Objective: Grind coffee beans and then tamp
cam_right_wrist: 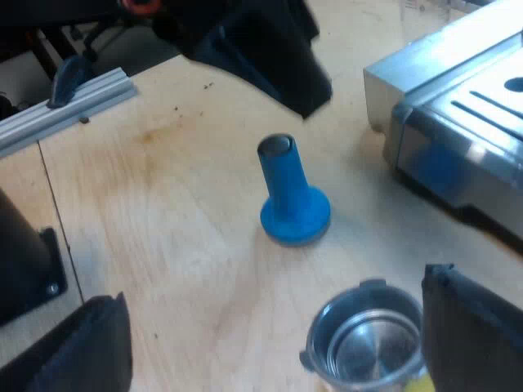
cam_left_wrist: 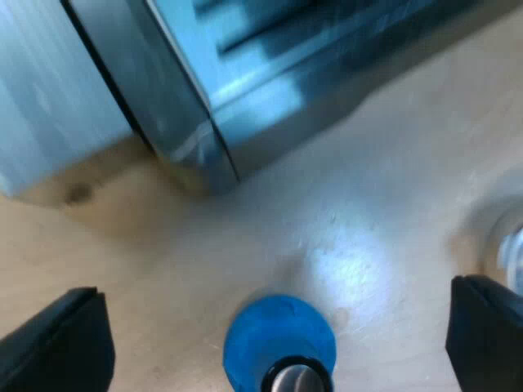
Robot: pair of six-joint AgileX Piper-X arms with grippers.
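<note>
Left gripper (cam_left_wrist: 274,336) hanging wide open, gripping nothing, over blue tamper (cam_right_wrist: 292,208) standing upright on wooden table (cam_right_wrist: 163,212) near espresso machine (cam_right_wrist: 458,122). Right gripper (cam_right_wrist: 274,339) gaping wide, empty; metal holder (cam_right_wrist: 364,343) sitting just beside one finger.

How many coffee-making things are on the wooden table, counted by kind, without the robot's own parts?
Blue tamper: 1
Metal holder: 1
Espresso machine: 1
Total: 3
</note>
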